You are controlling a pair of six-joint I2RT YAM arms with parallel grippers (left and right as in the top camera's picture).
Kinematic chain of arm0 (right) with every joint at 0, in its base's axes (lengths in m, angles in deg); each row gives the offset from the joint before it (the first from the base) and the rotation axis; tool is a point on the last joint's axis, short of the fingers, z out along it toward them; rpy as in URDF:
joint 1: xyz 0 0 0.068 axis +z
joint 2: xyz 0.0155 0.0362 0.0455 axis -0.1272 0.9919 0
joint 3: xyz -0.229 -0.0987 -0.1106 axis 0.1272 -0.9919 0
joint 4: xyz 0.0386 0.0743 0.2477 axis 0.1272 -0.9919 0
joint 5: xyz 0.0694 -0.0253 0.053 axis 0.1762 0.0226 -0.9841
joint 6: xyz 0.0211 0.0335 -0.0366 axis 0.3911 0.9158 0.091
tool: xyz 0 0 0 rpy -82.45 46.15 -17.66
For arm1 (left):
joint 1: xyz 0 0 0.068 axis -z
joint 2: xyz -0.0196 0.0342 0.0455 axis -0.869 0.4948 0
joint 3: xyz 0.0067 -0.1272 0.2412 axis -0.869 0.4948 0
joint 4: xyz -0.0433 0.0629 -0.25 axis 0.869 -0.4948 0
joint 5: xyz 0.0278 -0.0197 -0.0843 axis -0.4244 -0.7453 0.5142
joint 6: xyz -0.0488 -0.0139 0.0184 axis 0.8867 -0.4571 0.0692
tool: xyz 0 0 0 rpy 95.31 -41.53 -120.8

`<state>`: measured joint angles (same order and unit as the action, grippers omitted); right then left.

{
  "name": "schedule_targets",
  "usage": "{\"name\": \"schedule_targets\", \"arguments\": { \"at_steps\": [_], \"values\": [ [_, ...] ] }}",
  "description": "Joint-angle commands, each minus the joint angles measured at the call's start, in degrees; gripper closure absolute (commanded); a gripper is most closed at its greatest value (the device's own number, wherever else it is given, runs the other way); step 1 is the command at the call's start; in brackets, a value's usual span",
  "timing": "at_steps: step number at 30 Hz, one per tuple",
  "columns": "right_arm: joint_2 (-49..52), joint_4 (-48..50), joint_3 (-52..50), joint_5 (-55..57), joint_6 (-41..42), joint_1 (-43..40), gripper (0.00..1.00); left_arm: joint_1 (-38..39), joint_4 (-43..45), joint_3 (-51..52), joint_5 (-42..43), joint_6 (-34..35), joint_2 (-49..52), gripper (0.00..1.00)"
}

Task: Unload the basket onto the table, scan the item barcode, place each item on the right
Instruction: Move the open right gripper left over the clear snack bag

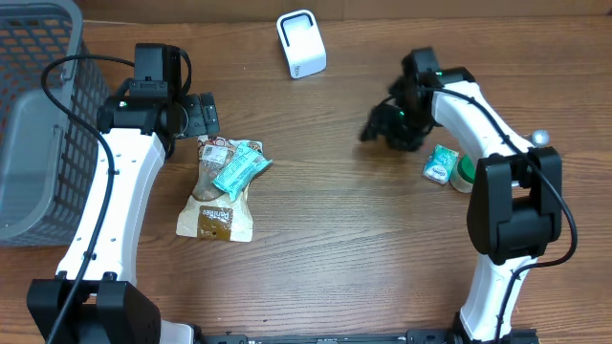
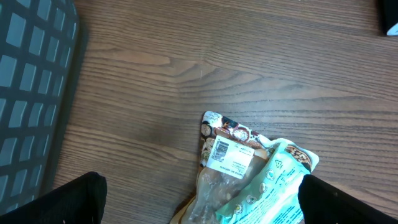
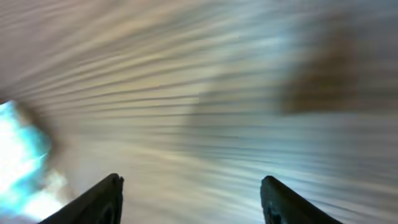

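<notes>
A brown snack bag lies flat on the wooden table, and a teal packet lies across its top. The left wrist view shows the bag's white barcode label facing up beside the teal packet. My left gripper hovers just behind the bag's top edge, open wide, with nothing in it. The white scanner stands at the back centre. My right gripper is right of centre, open and empty, and its view is blurred by motion.
A grey plastic basket fills the left side. A small teal packet and a green round object lie beside the right arm. A teal blur shows at the left edge of the right wrist view.
</notes>
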<state>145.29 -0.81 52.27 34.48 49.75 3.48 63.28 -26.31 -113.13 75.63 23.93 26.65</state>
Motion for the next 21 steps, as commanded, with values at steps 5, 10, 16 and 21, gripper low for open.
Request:
{"name": "schedule_targets", "arguments": {
  "at_steps": [5, 10, 16, 21],
  "values": [
    [0.0, 1.5, 1.2, -13.0, 0.0, 8.3, 0.27, -0.2, 0.2, -0.4, -0.8, -0.7, -0.4, 0.0],
    [0.0, 1.5, 1.2, -12.5, 0.1, 13.4, 0.17, -0.2, 0.2, -0.4, -0.8, -0.7, -0.4, 0.0],
    [0.0, 4.8, 1.2, -12.5, 0.1, 18.2, 0.01, -0.2, 0.1, -0.4, -0.8, -0.7, -0.4, 0.0],
    [0.0, 7.9, 1.2, -12.4, 2.0, 21.0, 0.0, -0.2, 0.1, -0.4, -0.8, -0.7, -0.4, 0.0]
  ]
}}
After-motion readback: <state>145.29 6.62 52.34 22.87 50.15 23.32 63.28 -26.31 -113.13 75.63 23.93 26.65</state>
